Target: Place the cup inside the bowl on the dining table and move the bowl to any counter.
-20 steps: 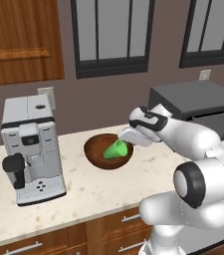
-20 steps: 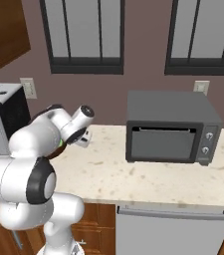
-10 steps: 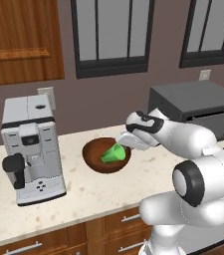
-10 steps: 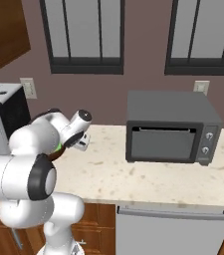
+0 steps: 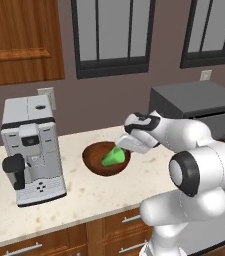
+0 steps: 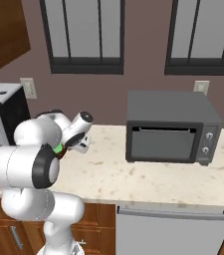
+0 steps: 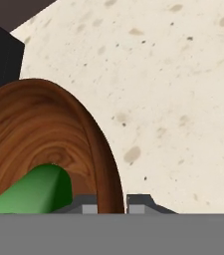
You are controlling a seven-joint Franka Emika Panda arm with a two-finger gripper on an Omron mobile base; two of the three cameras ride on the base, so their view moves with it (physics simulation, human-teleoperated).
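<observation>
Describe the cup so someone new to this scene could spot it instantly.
Start at the counter, between the white coffee machine and the dark toaster oven. A brown wooden bowl is there, the gripper clamped on its rim. The cup lies tipped inside: small, handleless, the one bright green thing.

Speckled beige counter (image 5: 84, 192), bearing white coffee machine (image 5: 31, 150), dark wooden bowl (image 5: 98, 161) and black toaster oven (image 6: 170, 127).
</observation>
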